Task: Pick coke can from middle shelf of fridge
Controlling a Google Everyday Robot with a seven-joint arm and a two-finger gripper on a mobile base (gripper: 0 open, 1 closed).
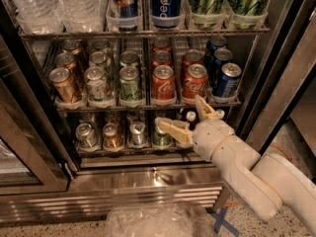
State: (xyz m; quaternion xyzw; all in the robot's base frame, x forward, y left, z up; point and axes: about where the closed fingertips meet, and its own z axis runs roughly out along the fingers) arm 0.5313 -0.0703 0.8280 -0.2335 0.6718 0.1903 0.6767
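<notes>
The fridge stands open in front of me. Its middle shelf is a wire rack with rows of bronze, green-and-white, red and dark blue cans. Two rows of red coke cans stand right of centre; the front ones are one coke can and another beside it. My gripper is open and empty, just below the front rail of the middle shelf, under the right-hand front coke can. One finger points left, the other finger points up toward the rail.
The top rack holds water bottles, a Pepsi can and tall green cans. The bottom rack holds cans and brown bottles. The glass door frame stands at the right. A crumpled plastic bag lies on the floor.
</notes>
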